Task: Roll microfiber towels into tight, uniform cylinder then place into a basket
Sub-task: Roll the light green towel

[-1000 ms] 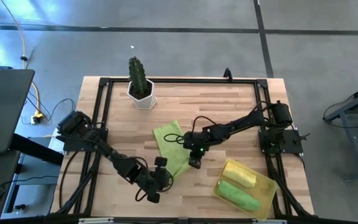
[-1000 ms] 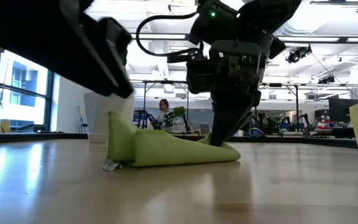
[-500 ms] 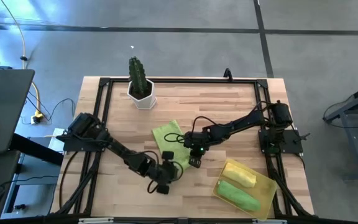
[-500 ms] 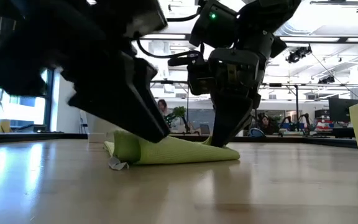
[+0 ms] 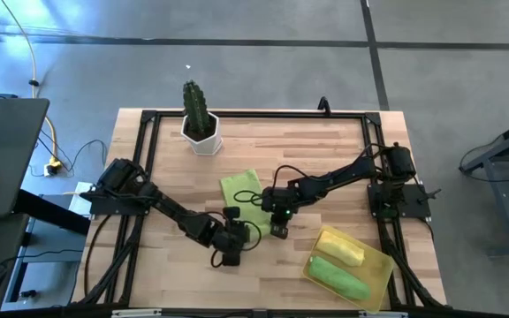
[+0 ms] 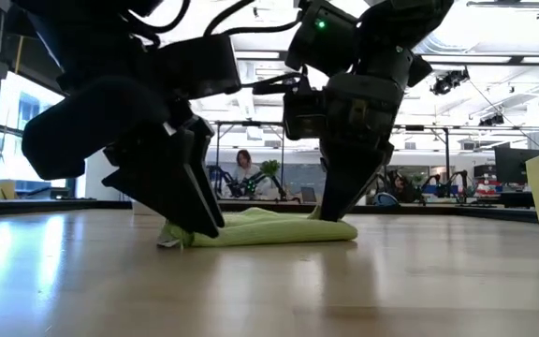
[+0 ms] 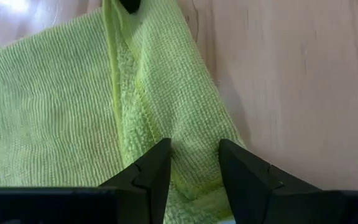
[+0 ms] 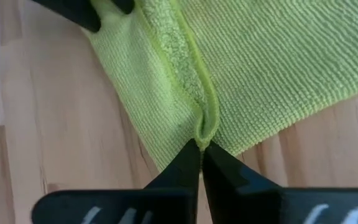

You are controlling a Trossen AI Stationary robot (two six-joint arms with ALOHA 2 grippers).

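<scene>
Right gripper was pinched tight on a fold of the lime green towel lying mid-table. Left gripper, fingers parted, straddled the towel's opposite edge. Basket sat well apart, holding two rolled towels.

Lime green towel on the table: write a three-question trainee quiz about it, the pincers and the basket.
1. True or false: the right pincer is shut on a fold of the lime green towel.
2. How many rolled towels lie in the basket? A) none B) one C) two
3. Fill in: the left pincer is open, its fingers pressing on the towel's ____.

Key: 1 true. 2 C: a yellow roll and a green roll. 3 edge.
</scene>
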